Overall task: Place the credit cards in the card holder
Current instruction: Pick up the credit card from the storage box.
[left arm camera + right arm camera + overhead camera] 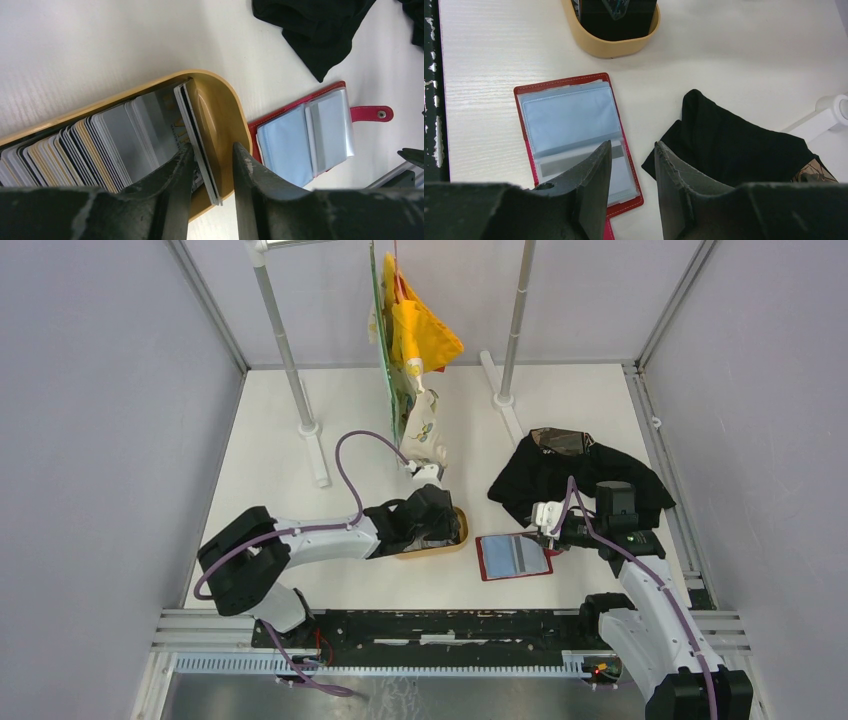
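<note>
Credit cards (pixel 115 140) stand packed on edge in the wooden tray (pixel 225 110). The left gripper (pixel 212 147) straddles the end few, fingers parted, not pinching. Just beside the tray, the red card holder (pixel 569 115) lies open; the right gripper (pixel 632 145) hovers over its edge, fingers apart, empty.

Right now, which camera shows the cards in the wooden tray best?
The left wrist view: the credit cards are packed in a row in the tan tray, with the left gripper straddling the end ones. From above, the left arm hides nearly all of them. The right wrist view shows only the tray's end, its inside dark.
</note>
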Action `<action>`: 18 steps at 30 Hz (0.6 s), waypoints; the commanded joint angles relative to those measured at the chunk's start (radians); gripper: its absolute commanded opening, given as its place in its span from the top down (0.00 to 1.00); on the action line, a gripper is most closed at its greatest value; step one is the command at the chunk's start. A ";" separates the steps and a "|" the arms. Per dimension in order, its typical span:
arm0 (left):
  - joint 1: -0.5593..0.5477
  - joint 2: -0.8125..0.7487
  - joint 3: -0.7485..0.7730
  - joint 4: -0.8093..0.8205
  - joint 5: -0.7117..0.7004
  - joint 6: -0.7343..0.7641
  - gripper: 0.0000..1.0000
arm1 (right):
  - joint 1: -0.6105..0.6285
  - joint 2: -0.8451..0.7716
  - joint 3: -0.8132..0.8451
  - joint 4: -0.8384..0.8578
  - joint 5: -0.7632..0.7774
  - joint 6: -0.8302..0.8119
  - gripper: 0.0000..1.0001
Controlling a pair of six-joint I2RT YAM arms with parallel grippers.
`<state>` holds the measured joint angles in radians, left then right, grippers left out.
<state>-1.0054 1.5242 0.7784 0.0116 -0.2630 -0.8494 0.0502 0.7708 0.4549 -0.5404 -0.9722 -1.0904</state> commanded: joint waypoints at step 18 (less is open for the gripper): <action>0.059 0.079 -0.016 0.154 0.149 -0.063 0.50 | -0.003 -0.014 0.004 -0.005 -0.033 -0.016 0.57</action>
<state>-0.9638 1.5932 0.7738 0.0959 -0.1555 -0.8692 0.0502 0.7666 0.4549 -0.5415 -0.9722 -1.0969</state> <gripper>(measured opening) 0.494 0.429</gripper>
